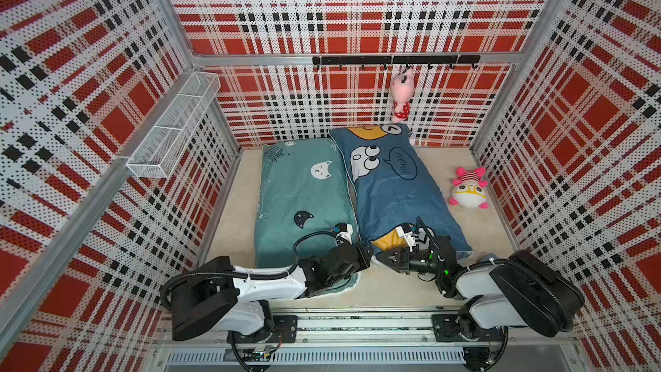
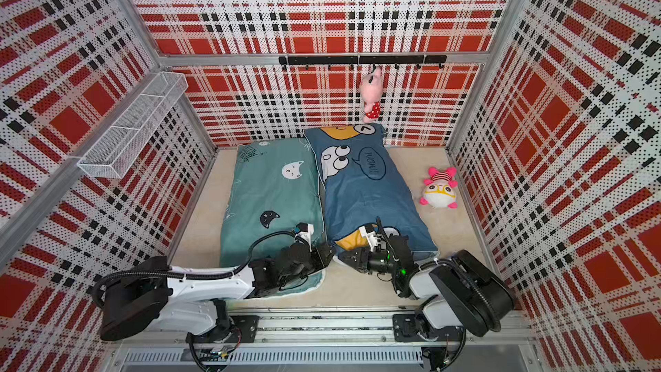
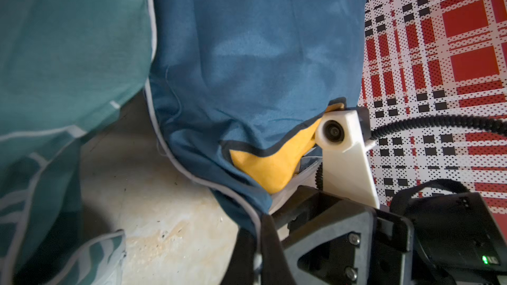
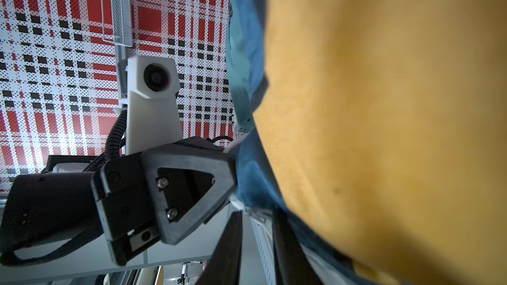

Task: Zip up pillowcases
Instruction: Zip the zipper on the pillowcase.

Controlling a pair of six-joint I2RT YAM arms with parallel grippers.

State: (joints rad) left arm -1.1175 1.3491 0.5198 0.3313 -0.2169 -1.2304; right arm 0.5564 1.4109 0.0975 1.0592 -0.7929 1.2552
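Observation:
Two pillowcases lie side by side on the beige floor: the teal-green one with cat faces and the dark blue one with yellow cartoons. Both grippers meet at the blue pillowcase's near left corner. My left gripper is shut on that corner's white-piped edge. My right gripper faces it from the right, its two black fingers apart with a gap between them. A small metal zipper pull sits at their tips under the blue fabric.
A pink and white plush toy lies on the floor right of the blue pillowcase. Another pink plush hangs from the black hook rail. A white wire basket is fixed to the left wall. Plaid walls enclose three sides.

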